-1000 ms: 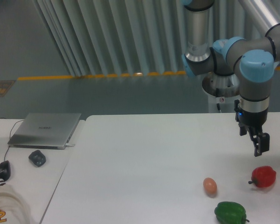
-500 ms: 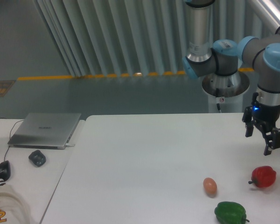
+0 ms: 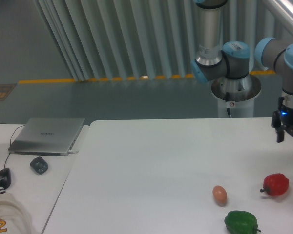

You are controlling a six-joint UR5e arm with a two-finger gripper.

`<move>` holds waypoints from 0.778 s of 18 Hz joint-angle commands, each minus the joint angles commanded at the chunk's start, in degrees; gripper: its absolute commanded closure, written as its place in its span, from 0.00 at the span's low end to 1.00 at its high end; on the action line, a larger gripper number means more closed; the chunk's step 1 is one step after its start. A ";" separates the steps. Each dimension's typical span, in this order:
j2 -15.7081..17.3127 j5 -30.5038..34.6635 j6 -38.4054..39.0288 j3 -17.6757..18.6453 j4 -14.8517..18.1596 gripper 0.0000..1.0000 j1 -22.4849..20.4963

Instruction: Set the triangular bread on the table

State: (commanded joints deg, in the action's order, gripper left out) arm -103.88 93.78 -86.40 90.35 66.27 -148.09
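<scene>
The triangular bread does not show anywhere in this view. The white table carries a small brown-orange egg, a red pepper and a green pepper. My gripper hangs at the far right edge of the picture, above and a little right of the red pepper, partly cut off by the frame. Its two dark fingers stand apart with nothing between them.
A narrower white desk on the left holds a grey laptop, a small dark object and a black mouse. The robot's grey base stands behind the table's far right edge.
The gripper has moved right and slightly up, from above the red pepper to the picture's right edge. The objects on the table have not moved.
</scene>
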 joint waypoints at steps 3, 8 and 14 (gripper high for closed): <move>-1.32 0.09 0.09 -1.40 0.00 0.00 -2.19; -3.60 1.14 -0.78 -2.64 -3.84 0.00 -5.17; -6.15 7.99 -4.03 -3.78 -6.06 0.00 -5.80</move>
State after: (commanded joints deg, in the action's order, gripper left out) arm -110.03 101.76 -90.43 86.57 60.21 -153.90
